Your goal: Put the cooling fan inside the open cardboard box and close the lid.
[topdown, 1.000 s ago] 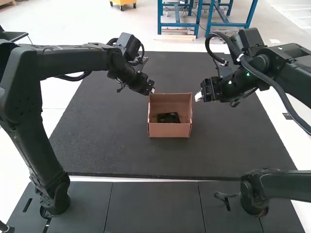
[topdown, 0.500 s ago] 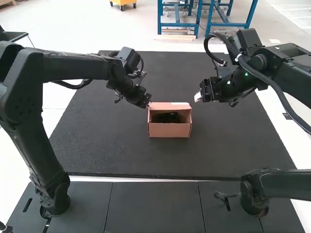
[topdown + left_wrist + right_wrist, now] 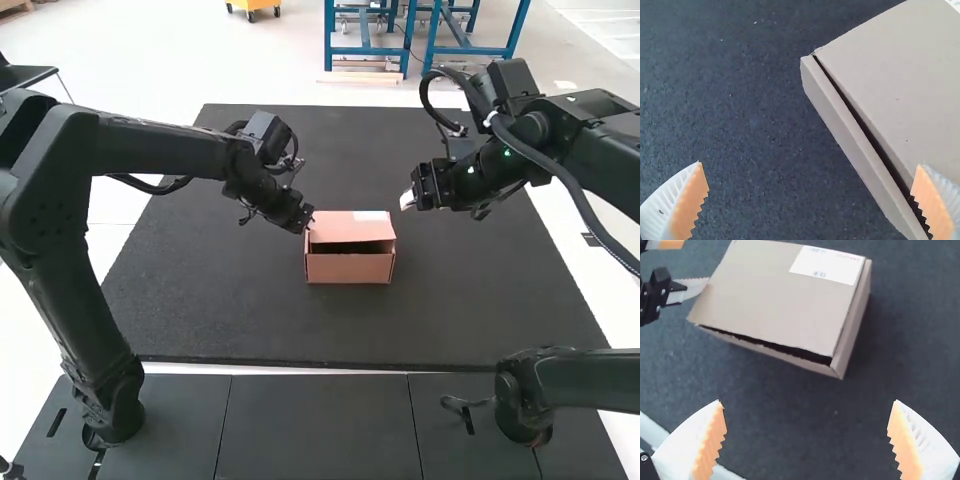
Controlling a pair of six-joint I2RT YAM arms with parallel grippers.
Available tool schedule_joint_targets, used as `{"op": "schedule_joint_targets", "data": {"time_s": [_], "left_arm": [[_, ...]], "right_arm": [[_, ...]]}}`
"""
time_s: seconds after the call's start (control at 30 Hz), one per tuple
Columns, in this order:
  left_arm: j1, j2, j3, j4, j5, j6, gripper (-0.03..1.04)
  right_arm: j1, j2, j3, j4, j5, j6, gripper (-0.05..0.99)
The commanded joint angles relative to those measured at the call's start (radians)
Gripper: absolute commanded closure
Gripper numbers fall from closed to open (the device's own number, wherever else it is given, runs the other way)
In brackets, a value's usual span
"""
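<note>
Left fingers, white and ribbed with orange pads, are spread wide and grip nothing. They sit at the left side of the brown cardboard box, toward its rear corner, and one appears to rest against the lid's edge. The right fingers are also apart and empty, beyond the box's right rear corner and clear of it.

The box's front wall stands at the middle of the black grainy mat on the tabletop. Above that wall a dark slot runs under the flat cardboard lid, which lies over the opening but is not seated. A similar gap shows along the box's left wall.

To finish the closing well, I would press straight down near the lid's front edge rather than at the back. The other arm could steady the box's right wall so the light carton neither slides nor tips. The push should be gentle enough not to crease the card.

The lid covers the box's inside, so the cooling fan, which I take to lie within, is hidden in the slot's darkness. Whether the lid has a tuck flap cannot be told. The print on the white label at the lid's far right corner is too small to read.
</note>
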Motion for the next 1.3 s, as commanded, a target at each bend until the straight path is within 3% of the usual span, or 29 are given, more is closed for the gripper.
{"op": "schedule_joint_targets", "data": {"time_s": [0.0,0.43,0.9,1.1,1.27], "left_arm": [[-0.024,0.014,-0.002,0.024,0.020,-0.019,0.04],[-0.055,0.054,0.007,0.055,0.019,-0.027,0.04],[-0.055,0.084,-0.024,0.047,0.019,-0.027,0.04],[-0.038,-0.022,0.039,0.007,0.026,-0.076,0.04],[-0.014,-0.147,0.051,0.018,0.025,-0.077,0.04]], "right_arm": [[-0.005,0.010,-0.008,0.004,0.006,0.004,0.20],[-0.018,0.009,-0.019,0.003,0.006,0.004,0.20],[-0.018,0.009,-0.019,0.004,0.006,0.004,0.20],[-0.019,0.007,-0.005,0.044,0.006,0.007,0.20],[-0.019,0.007,0.012,0.126,0.011,0.044,0.18]]}}
